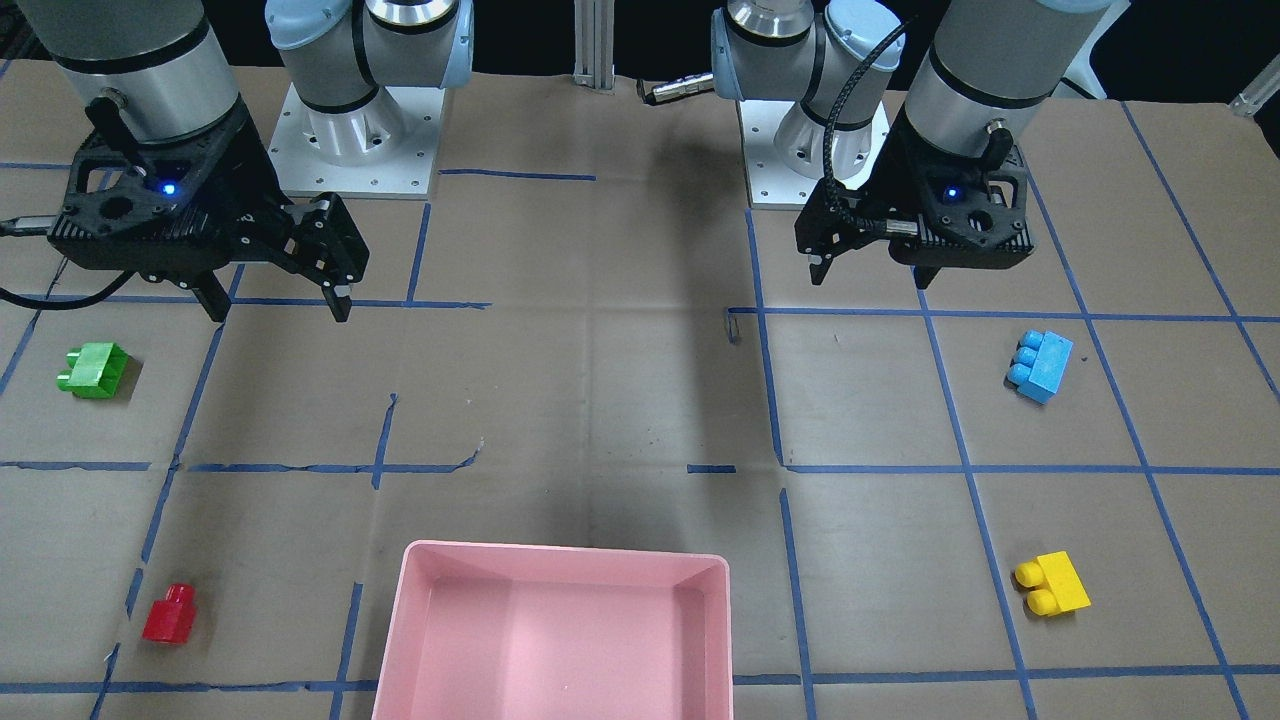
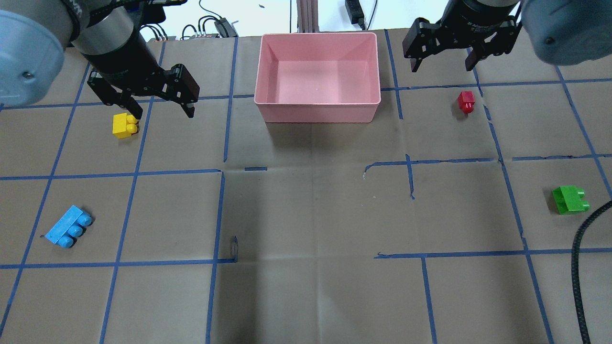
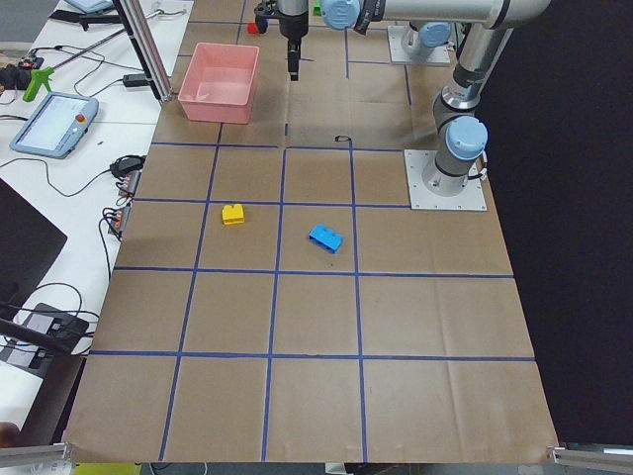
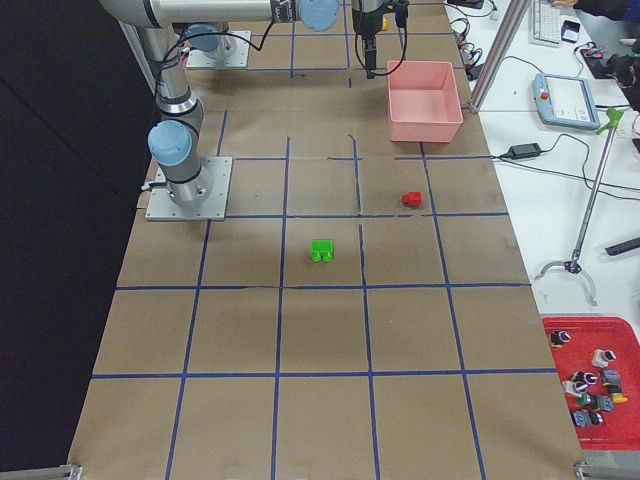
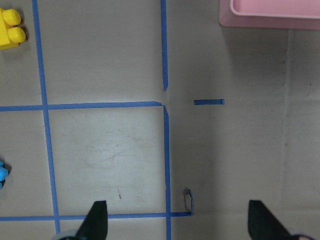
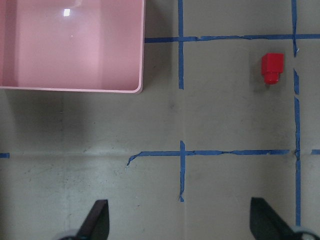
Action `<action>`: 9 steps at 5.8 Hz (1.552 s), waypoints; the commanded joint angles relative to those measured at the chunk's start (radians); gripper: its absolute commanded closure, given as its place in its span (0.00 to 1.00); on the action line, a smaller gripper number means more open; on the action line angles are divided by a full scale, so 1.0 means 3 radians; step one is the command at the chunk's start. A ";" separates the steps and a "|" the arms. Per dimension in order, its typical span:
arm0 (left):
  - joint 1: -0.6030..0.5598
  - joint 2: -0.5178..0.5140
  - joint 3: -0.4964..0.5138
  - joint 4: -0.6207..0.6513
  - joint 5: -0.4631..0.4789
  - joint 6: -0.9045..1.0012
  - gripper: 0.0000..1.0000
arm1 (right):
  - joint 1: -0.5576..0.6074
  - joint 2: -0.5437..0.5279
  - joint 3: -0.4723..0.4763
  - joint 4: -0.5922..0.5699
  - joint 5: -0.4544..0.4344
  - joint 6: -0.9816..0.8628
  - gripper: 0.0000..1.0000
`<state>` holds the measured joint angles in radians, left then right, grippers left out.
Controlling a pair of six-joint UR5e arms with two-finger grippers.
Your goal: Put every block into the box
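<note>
The pink box [image 2: 318, 104] stands at the table's far middle, with nothing in it; it also shows in the front view [image 1: 560, 556]. The yellow block [image 2: 125, 125] and the light blue block [image 2: 69, 232] lie on my left side. The red block [image 2: 466, 102] and the green block [image 2: 569, 199] lie on my right side. My left gripper [image 2: 162, 111] is open and empty, held above the table near the yellow block. My right gripper [image 2: 442, 64] is open and empty, above and short of the red block [image 6: 272, 67]. The left wrist view shows the yellow block [image 5: 10, 28] at the top left.
Blue tape lines grid the brown table cover. The two arm bases [image 1: 350, 140] [image 1: 810, 150] stand at the robot's edge. A black cable [image 2: 585, 267] hangs at the right. A side bench with a tablet [image 3: 54, 124] and a red parts tray [image 4: 590, 380] lies off the table.
</note>
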<state>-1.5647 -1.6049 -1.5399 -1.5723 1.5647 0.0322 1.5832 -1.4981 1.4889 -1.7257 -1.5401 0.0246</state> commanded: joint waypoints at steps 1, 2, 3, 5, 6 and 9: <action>0.0000 -0.0009 0.0010 0.0000 0.0000 0.0000 0.00 | -0.0001 0.0003 -0.0023 0.0000 0.0000 0.0010 0.00; 0.0000 -0.0009 0.0010 0.0000 0.0000 0.0000 0.00 | -0.0001 -0.0002 0.0007 0.0000 0.0010 0.0010 0.00; 0.0000 -0.0004 0.0010 0.0000 0.0000 0.0000 0.00 | -0.0001 -0.0007 0.0002 -0.0005 -0.0010 -0.0015 0.00; 0.0005 0.0011 0.0000 0.0000 0.0000 0.0005 0.00 | -0.0001 -0.0012 0.0028 0.0000 -0.0010 -0.0031 0.00; 0.0031 0.0021 0.0004 0.0000 0.0000 0.0005 0.00 | -0.0001 -0.0002 0.0023 0.0005 -0.0010 -0.0031 0.00; 0.0971 0.0027 -0.0067 0.0041 0.0000 0.1415 0.00 | -0.0001 0.0008 0.0038 0.0005 -0.0020 -0.0036 0.00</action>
<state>-1.4032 -1.5946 -1.5531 -1.5590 1.5700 0.2792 1.5831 -1.4963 1.4988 -1.7245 -1.5436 0.0149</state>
